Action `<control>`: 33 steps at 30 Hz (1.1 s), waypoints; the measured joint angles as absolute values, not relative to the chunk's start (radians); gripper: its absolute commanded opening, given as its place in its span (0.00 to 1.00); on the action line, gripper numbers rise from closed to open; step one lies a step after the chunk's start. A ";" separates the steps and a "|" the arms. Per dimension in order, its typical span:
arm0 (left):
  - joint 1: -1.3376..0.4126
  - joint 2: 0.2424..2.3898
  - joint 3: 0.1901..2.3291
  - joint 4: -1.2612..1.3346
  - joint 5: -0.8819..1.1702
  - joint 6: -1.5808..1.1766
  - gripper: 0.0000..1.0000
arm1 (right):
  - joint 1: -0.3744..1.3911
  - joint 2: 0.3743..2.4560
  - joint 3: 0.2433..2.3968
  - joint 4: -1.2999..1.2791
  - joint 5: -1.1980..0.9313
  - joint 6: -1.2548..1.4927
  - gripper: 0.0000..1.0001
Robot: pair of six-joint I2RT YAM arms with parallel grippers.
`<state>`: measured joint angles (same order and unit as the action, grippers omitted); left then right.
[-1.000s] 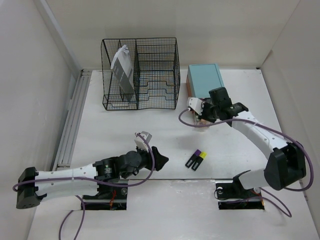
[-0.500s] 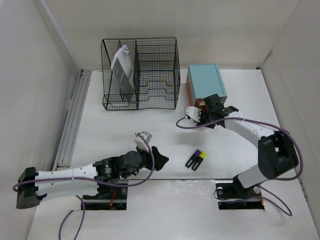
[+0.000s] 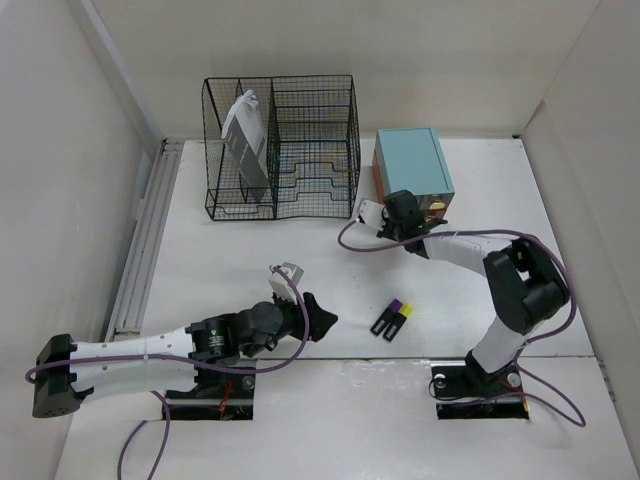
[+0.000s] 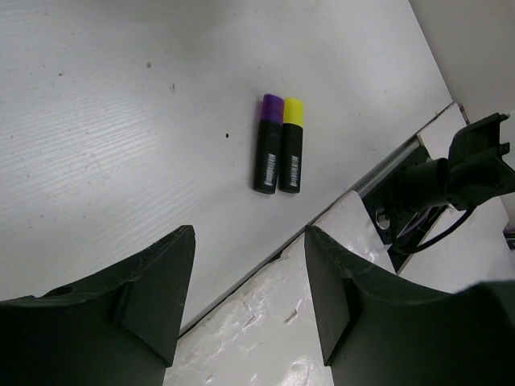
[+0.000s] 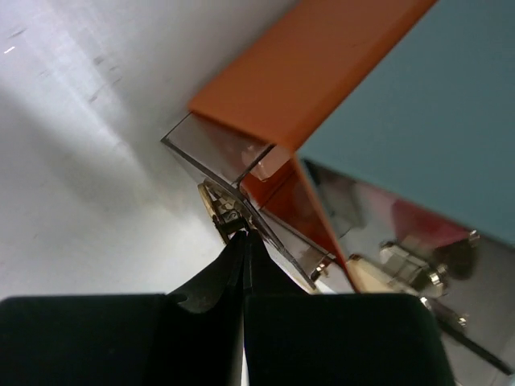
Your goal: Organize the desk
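The desk (image 3: 250, 250) is a broad matte-white top filling the walled bay under both arms. It is faintly scuffed and speckled, with a grey ribbed rail (image 3: 140, 250) along its left edge and two cut-outs (image 3: 480, 390) at the near edge. A rack (image 3: 275, 150), a teal box (image 3: 412, 165) and two markers (image 4: 278, 145) sit on it. The left gripper (image 4: 248, 241) hangs above it with fingers apart. The right gripper (image 5: 244, 241) has its fingers pressed together at the box's clear drawer (image 5: 217, 149).
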<state>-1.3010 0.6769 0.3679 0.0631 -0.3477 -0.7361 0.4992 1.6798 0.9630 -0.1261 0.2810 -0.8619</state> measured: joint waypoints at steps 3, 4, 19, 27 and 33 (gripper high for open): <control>-1.301 0.677 0.368 0.064 -0.348 -0.738 0.52 | 0.500 1.706 0.973 -0.077 0.324 -0.851 0.00; -1.301 0.677 0.368 0.064 -0.348 -0.738 0.52 | 0.501 1.713 0.973 -0.063 0.335 -0.847 0.00; -1.301 0.671 0.352 0.070 -0.343 -0.746 0.52 | 0.504 1.341 0.809 -0.142 0.253 -0.805 0.60; -1.307 0.706 0.350 0.100 -0.339 -0.740 0.52 | 0.369 0.997 0.847 -0.193 -0.072 -0.524 0.73; -1.309 0.729 0.350 0.121 -0.323 -0.736 0.52 | 0.060 1.217 0.855 -0.194 -0.303 -0.192 0.55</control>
